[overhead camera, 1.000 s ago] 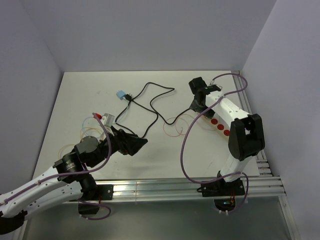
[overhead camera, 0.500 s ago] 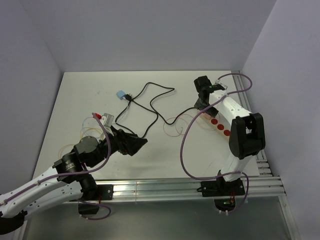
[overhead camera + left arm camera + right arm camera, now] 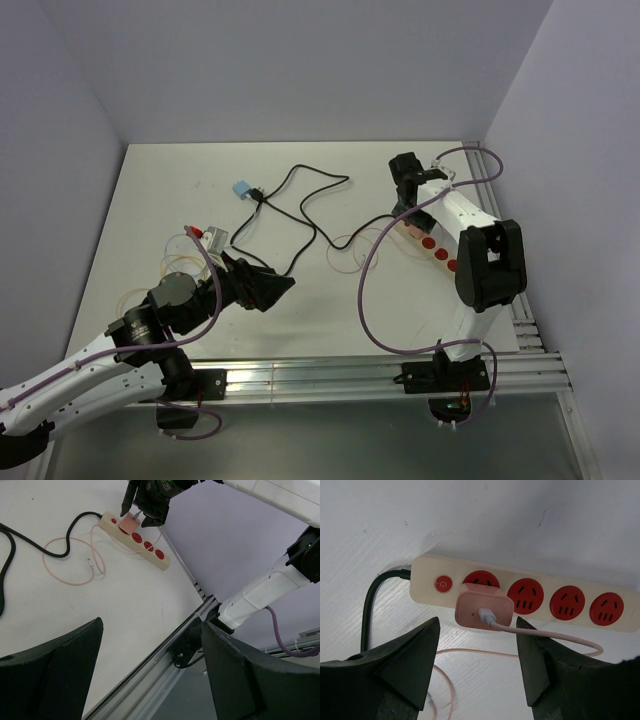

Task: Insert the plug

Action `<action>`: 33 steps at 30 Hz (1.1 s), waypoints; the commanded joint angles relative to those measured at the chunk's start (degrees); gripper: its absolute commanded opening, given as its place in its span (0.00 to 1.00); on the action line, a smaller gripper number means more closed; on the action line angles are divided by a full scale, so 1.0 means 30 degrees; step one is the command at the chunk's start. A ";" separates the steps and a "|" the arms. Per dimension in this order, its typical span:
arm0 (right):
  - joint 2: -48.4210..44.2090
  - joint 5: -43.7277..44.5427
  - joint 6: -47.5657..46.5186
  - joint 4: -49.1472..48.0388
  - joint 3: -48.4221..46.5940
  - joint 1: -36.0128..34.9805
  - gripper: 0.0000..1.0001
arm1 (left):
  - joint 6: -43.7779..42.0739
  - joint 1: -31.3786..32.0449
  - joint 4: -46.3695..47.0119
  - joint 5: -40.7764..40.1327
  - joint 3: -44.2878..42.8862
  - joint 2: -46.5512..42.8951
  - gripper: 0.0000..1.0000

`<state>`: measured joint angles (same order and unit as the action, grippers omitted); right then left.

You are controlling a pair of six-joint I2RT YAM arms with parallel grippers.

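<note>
The pink square plug (image 3: 484, 611) is seen standing in the first red socket of the cream power strip (image 3: 546, 602), so insertion is judged nearly done, with the plug still to be gripped and pressed in. The right fingers (image 3: 405, 660) are held apart either side of it, touching nothing, with the arm reached across the white desk (image 3: 520, 520). The left fingers (image 3: 55, 665) are spread wide and empty.

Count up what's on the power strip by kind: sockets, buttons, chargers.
Red sockets: 4
Red power button: 1
Pink charger: 1, partly covering the socket next to the button
Total: 6
</note>
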<state>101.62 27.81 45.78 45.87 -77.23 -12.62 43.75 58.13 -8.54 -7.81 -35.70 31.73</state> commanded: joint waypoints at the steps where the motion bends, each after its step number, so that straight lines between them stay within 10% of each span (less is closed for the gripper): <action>1: 0.0051 0.0983 0.0091 -0.0406 -0.0008 0.0194 0.69 | -0.0344 -0.0070 0.0062 0.0114 -0.0814 0.0059 0.85; 33: -0.0828 0.4938 0.0912 -0.2164 0.1486 -0.1623 0.69 | -0.0373 -0.0070 0.0296 0.0231 -0.0521 0.0030 0.85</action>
<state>100.71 38.24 46.83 40.69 -73.47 -16.99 43.75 58.13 -8.49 -7.77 -35.70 31.77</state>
